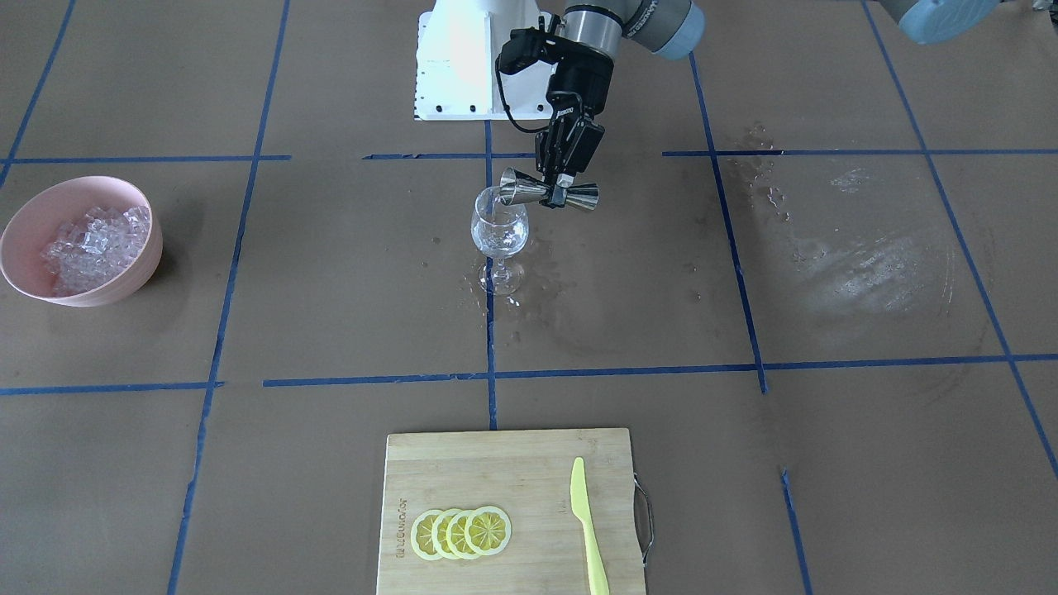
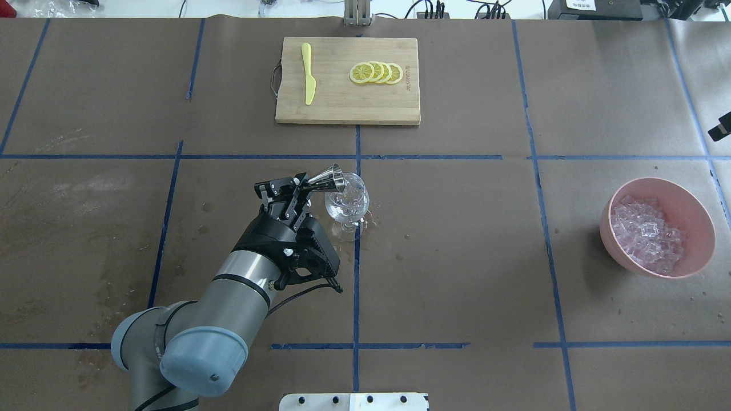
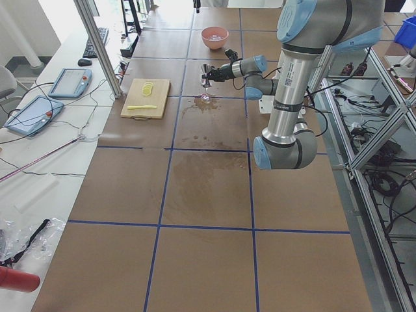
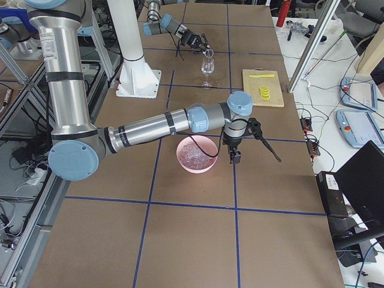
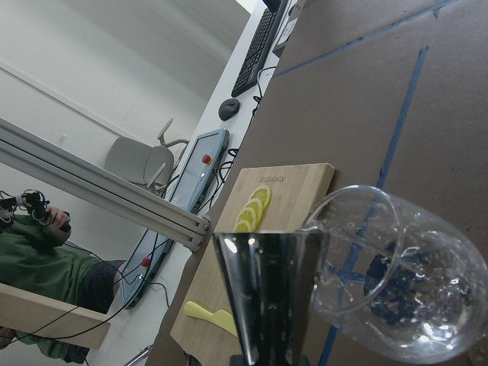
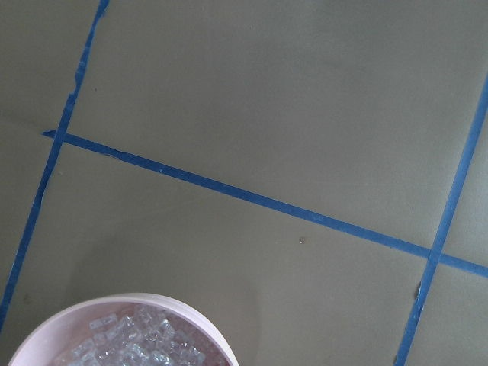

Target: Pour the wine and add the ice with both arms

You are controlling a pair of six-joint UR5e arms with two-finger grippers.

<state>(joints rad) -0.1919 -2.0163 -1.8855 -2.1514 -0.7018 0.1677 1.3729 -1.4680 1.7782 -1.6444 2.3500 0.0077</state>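
Note:
My left gripper (image 1: 562, 183) is shut on the waist of a steel jigger (image 1: 550, 193), held on its side. The jigger's mouth rests at the rim of the wine glass (image 1: 499, 227), which stands upright at the table's middle. In the left wrist view the jigger (image 5: 267, 290) touches the glass (image 5: 396, 282). A little clear wine (image 5: 427, 324) and droplets show in the bowl of the glass. The ice (image 2: 648, 231) fills a pink bowl (image 2: 657, 181) far to the right. My right gripper (image 4: 233, 155) hangs beside that bowl. I cannot tell whether it is open or shut.
A bamboo cutting board (image 2: 342, 108) at the far side carries lemon slices (image 2: 377, 72) and a yellow knife (image 2: 309, 74). Wet spots lie around the glass foot (image 1: 529, 285). A wet patch (image 1: 860, 264) marks the table on my left side. The white pedestal base (image 1: 459, 58) stands on the near side of the glass.

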